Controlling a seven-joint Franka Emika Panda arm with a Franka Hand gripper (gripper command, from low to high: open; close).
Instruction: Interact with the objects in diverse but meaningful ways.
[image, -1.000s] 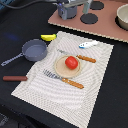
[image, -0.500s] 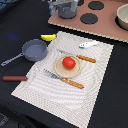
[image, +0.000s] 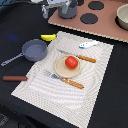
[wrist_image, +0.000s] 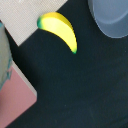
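Gripper (image: 51, 8) hovers empty-looking, aperture wide open — with the yellow banana (image: 48, 37) below it on the table (image: 20, 20), beside the frying pan (image: 34, 50) — nothing grasped, interaction seemingly all ahead.

Across the earlier exterior pictures and now, the one clear change is at the far edge of the scene. The grey gripper assembly (image: 61, 8) that hung over the far end of the dark table, beside the toy stove board (image: 107, 25), has shifted slightly toward the exterior view's left from its place a second ago. It now hangs beyond the yellow banana (image: 48, 37), well above it. Its fingertips stand wide apart. The things on the striped placemat (image: 95, 70) show no shift that can be made out.
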